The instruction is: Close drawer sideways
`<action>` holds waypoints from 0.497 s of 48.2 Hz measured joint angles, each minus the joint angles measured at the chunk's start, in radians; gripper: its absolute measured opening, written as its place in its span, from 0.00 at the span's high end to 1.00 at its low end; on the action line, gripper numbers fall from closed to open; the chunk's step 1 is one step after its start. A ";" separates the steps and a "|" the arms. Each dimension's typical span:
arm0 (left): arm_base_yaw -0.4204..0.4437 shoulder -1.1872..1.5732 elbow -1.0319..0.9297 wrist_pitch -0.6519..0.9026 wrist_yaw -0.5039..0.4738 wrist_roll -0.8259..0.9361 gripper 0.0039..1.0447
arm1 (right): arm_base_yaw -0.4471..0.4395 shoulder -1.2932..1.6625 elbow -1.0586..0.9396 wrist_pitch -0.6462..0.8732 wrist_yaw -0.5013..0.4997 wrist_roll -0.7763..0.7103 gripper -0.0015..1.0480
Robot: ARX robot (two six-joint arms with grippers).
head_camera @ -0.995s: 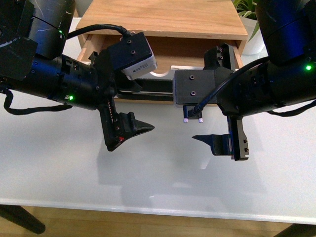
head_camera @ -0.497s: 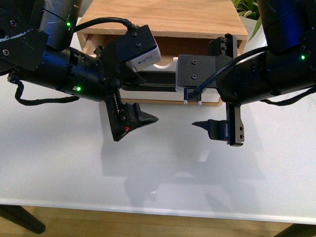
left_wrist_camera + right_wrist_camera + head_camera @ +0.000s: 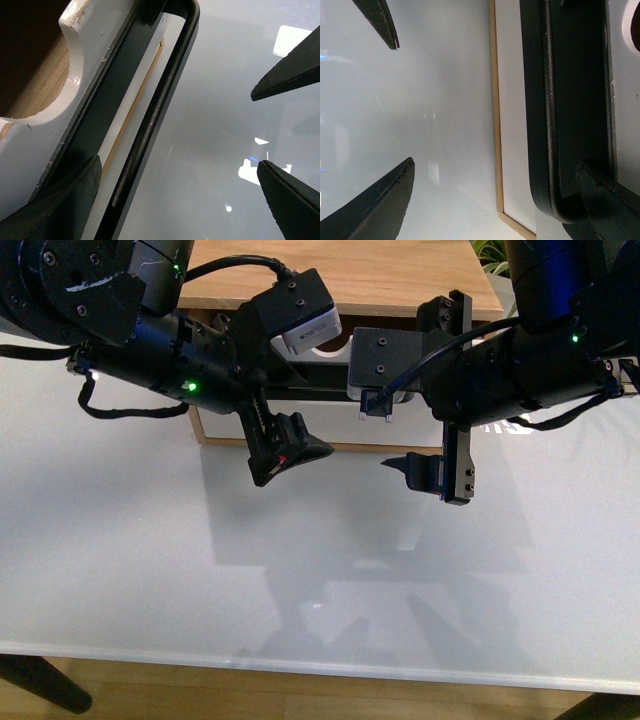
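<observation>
On a glossy white table (image 3: 320, 580), the left gripper (image 3: 170, 197) and right gripper (image 3: 490, 200), both spread wide and empty, straddle the black handle (image 3: 160, 100). It runs left to right across the drawer (image 3: 75, 55). The drawer lies just beyond, equally close to both arms, apparently almost home in its wooden cabinet (image 3: 400, 270). A plant (image 3: 495, 255) stands behind.

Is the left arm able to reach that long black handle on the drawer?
Probably yes. The left gripper is open right at the handle. The bar sits between its fingers, and nothing looks to be in the way.
</observation>
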 joint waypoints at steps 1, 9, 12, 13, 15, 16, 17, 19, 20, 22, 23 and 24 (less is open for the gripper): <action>0.000 0.003 0.005 -0.002 0.000 0.000 0.08 | 0.000 0.002 0.003 0.000 0.001 0.001 0.09; 0.000 0.030 0.054 -0.014 -0.004 -0.006 0.08 | -0.003 0.024 0.039 0.000 0.005 0.011 0.09; 0.002 0.041 0.072 -0.015 -0.005 -0.010 0.08 | -0.004 0.034 0.051 0.000 0.008 0.011 0.09; 0.002 0.045 0.080 -0.017 -0.005 -0.012 0.08 | -0.005 0.038 0.058 -0.001 0.009 0.012 0.09; 0.003 0.054 0.093 -0.019 -0.007 -0.014 0.08 | -0.006 0.044 0.068 -0.001 0.010 0.012 0.09; 0.003 0.058 0.102 -0.021 -0.007 -0.015 0.08 | -0.006 0.048 0.074 -0.001 0.012 0.012 0.09; 0.004 0.062 0.110 -0.023 -0.008 -0.016 0.08 | -0.007 0.052 0.080 -0.001 0.013 0.012 0.09; 0.007 0.072 0.129 -0.031 -0.008 -0.017 0.08 | -0.008 0.060 0.094 -0.003 0.016 0.013 0.09; 0.007 0.075 0.136 -0.033 -0.008 -0.017 0.08 | -0.008 0.064 0.099 -0.003 0.017 0.012 0.09; 0.008 0.079 0.145 -0.036 -0.010 -0.019 0.08 | -0.009 0.069 0.106 -0.003 0.020 0.012 0.09; 0.008 0.080 0.148 -0.036 -0.011 -0.019 0.08 | -0.009 0.070 0.108 -0.003 0.021 0.013 0.09; 0.009 0.082 0.151 -0.036 -0.011 -0.020 0.08 | -0.009 0.071 0.110 -0.003 0.022 0.013 0.09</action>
